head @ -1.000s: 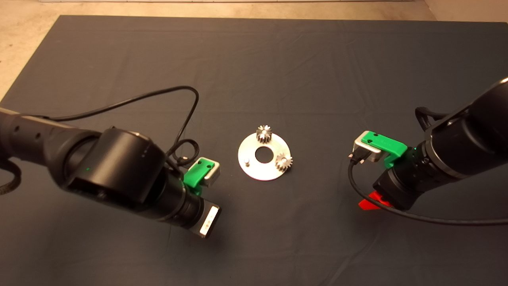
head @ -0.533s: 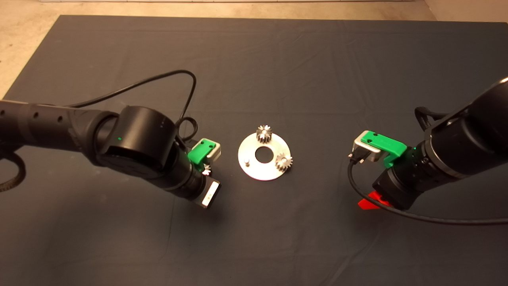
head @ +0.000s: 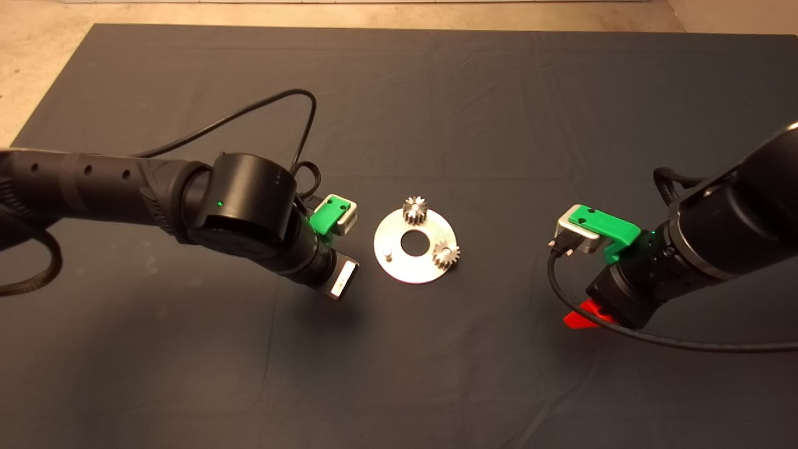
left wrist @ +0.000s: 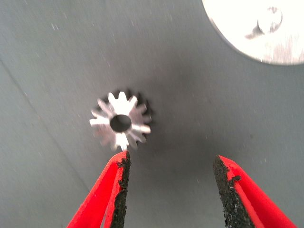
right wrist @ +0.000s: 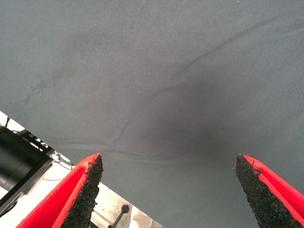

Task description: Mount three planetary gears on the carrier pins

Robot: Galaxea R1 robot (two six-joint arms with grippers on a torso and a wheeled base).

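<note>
The silver carrier disc [head: 430,272] lies mid-mat with two planetary gears [head: 414,209] [head: 446,254] seated on pins and one bare pin [head: 388,254]. In the left wrist view the third gear [left wrist: 121,124] lies flat on the mat, just past one fingertip [left wrist: 119,178] of my open, empty left gripper [left wrist: 171,183]. The disc's edge [left wrist: 237,33] and its bare pin [left wrist: 271,18] show beyond it. In the head view my left wrist [head: 312,255] hides this gear, just left of the disc. My right gripper [right wrist: 168,185] is open and empty, parked to the right of the disc [head: 583,315].
Black cables loop behind the left wrist [head: 293,106] and under the right wrist [head: 623,333]. The dark mat [head: 436,112] stretches far behind the disc. Bare floor shows past its far-left corner [head: 31,68].
My left arm has swung right and away from me, closer to the disc. The loose gear, seen beside the left gripper half a second ago, is now hidden under the wrist. The right arm is still.
</note>
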